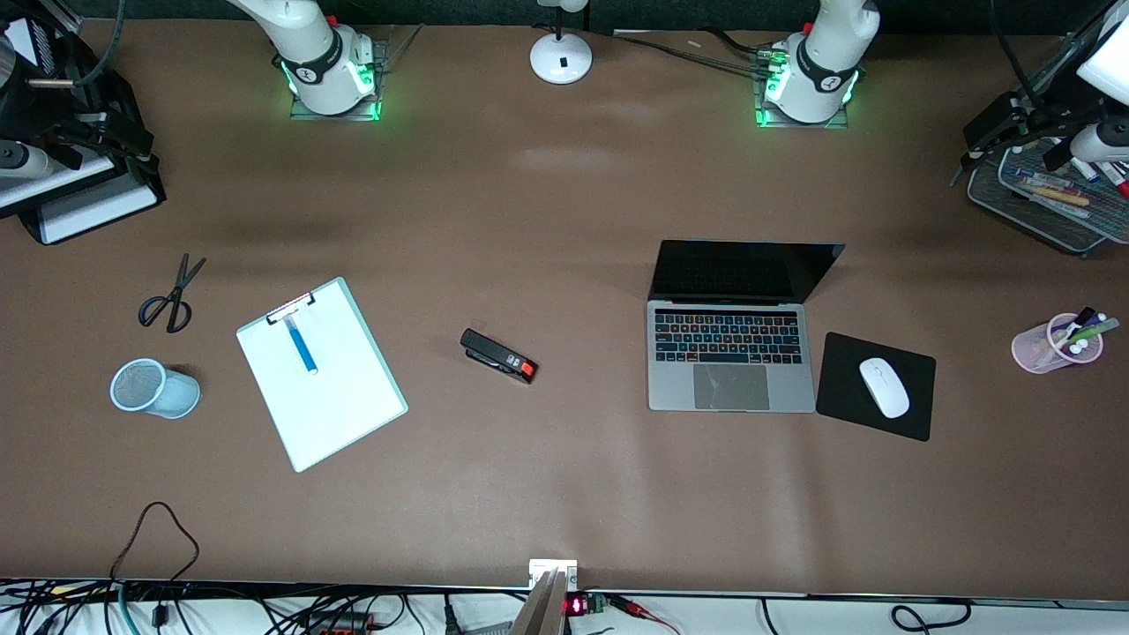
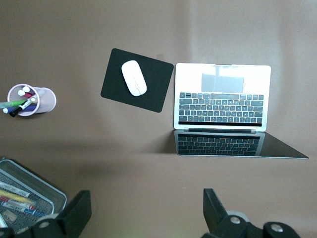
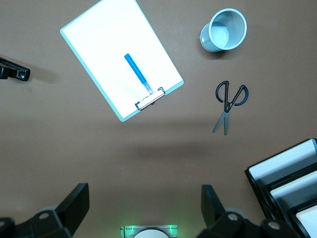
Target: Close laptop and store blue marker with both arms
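Note:
The laptop [image 1: 728, 353] lies open on the table toward the left arm's end, its black screen upright; it also shows in the left wrist view [image 2: 223, 96]. The blue marker [image 1: 302, 346] lies on a white clipboard [image 1: 340, 401] toward the right arm's end, and shows in the right wrist view [image 3: 136, 73]. My left gripper [image 2: 147, 208] is open and empty, high over bare table beside a mesh tray; in the front view it [image 1: 975, 150] shows at the edge. My right gripper [image 3: 145, 203] is open and empty, high over the table near its base; in the front view it [image 1: 132, 150] is over a file tray.
A white mouse [image 1: 884, 386] on a black pad [image 1: 847, 353] lies beside the laptop. A pink pen cup [image 1: 1032, 348], a mesh tray of markers [image 1: 1041, 216], a stapler [image 1: 498, 355], scissors [image 1: 172, 295], a blue mesh cup [image 1: 154, 388] standing upright and a black file tray [image 1: 79, 207] are also there.

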Controlling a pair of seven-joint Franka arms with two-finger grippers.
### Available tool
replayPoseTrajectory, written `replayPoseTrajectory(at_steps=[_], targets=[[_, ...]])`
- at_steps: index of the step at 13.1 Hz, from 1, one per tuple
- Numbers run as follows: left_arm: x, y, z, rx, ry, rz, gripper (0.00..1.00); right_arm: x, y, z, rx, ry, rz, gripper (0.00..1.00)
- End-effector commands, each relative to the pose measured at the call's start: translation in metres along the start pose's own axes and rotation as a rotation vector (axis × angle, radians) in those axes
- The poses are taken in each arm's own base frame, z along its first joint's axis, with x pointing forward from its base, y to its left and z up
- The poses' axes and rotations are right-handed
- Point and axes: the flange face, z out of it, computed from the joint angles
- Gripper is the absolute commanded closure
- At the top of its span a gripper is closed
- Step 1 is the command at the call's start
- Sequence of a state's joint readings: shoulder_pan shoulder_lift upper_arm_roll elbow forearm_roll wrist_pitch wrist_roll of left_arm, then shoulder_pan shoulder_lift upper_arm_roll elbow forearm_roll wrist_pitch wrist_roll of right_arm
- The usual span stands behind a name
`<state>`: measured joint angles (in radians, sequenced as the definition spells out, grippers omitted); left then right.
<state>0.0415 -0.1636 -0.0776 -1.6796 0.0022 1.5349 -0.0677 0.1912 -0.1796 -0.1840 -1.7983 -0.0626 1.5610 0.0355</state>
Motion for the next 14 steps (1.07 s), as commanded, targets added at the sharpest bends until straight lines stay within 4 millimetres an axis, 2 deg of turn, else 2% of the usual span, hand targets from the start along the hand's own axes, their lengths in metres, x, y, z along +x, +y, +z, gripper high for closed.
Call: replayPoseTrajectory(at_steps=[1,9,11,14], targets=[[0.002,-0.002,-0.007,0.016,-0.003,0.006,0.0,0.001,0.001,-0.005,-0.01,0.008,-0.007,0.0],[0.016,-0.002,-0.001,0.015,-0.016,0.005,0.0,0.002,0.001,-0.004,-0.008,0.006,-0.004,0.0],[0.019,0.0,0.013,0.013,-0.067,0.004,0.0,0.003,0.0,-0.002,-0.006,0.003,-0.006,0.0],[0.019,0.017,0.037,0.006,-0.153,0.025,0.0,0.011,-0.004,0.01,-0.012,-0.022,-0.011,0.0]])
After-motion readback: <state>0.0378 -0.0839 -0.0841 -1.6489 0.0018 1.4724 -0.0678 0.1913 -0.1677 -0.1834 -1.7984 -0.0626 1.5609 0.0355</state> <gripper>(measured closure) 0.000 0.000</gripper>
